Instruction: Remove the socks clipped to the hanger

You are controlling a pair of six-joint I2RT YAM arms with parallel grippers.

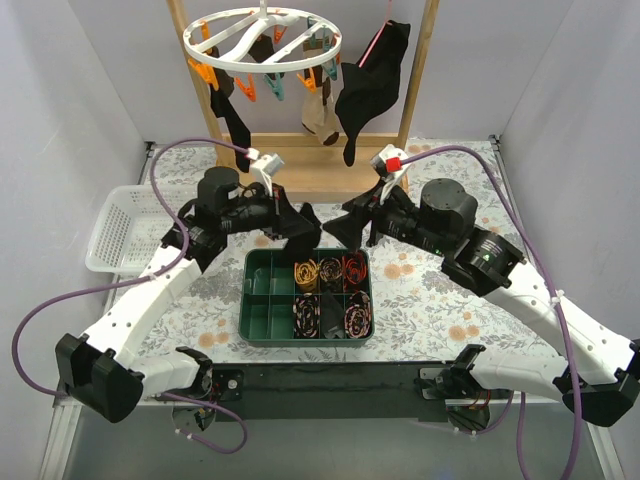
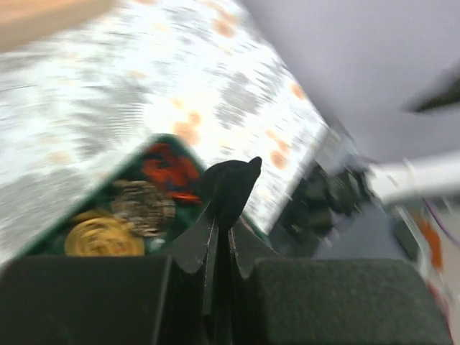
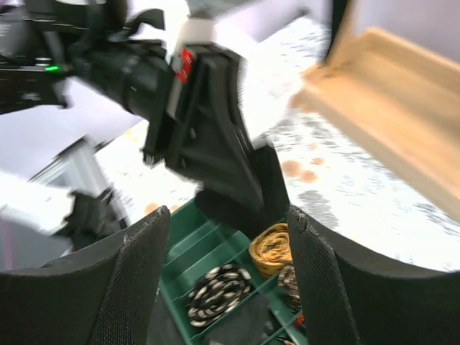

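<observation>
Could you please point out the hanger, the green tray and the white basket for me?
hanger (image 1: 240, 66): top view, front rim of the white ring.
green tray (image 1: 262, 318): top view, floor of an empty compartment.
white basket (image 1: 115, 235): top view, its mesh floor.

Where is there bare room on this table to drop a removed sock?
The white basket at left looks empty, as do left compartments of the green tray. Bare tablecloth lies between tray and right arm. Crowded behind the tray: left tool, shut on a black sock, meets right tool.
</observation>
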